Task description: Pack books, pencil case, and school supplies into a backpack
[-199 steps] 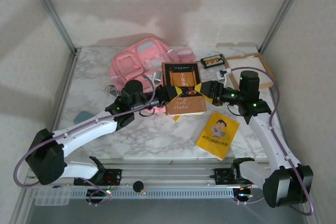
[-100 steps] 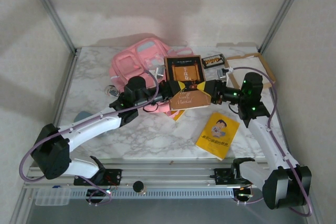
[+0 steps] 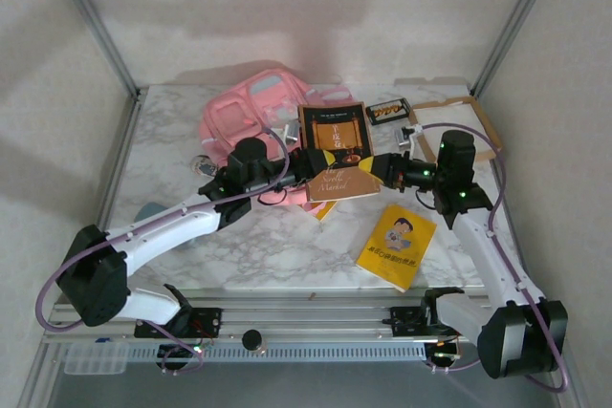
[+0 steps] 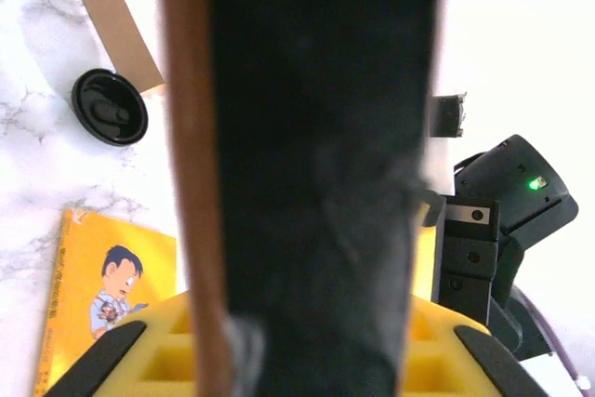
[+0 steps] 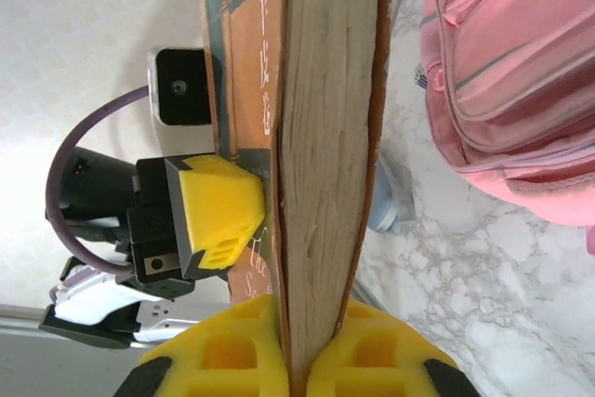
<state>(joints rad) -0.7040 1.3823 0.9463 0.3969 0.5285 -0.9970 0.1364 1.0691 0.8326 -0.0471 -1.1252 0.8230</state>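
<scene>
Both grippers hold the dark brown-black book (image 3: 334, 131) with its orange picture and orange-brown lower cover off the table, tilted, just right of the pink backpack (image 3: 251, 110). My left gripper (image 3: 305, 165) is shut on its left edge, and my right gripper (image 3: 376, 168) is shut on its right edge. In the left wrist view the dark book (image 4: 316, 137) stands between the gripper (image 4: 311, 346) fingers. In the right wrist view the book's page edge (image 5: 325, 137) is clamped by the gripper (image 5: 311, 346), with the backpack (image 5: 511, 72) alongside. One yellow book (image 3: 397, 246) lies on the table. Another yellow book (image 3: 323, 208) peeks out below the lifted one.
A brown tray with white inside (image 3: 475, 118) sits at the back right, with a small black and yellow item (image 3: 388, 111) beside it. A black round cap (image 4: 110, 107) lies on the marble. A grey-blue object (image 3: 148, 211) lies under the left arm. Metal frame posts stand at the back corners.
The dark book has barely moved. My left gripper is still clamped on its edge, and my right gripper has now closed on it too.
</scene>
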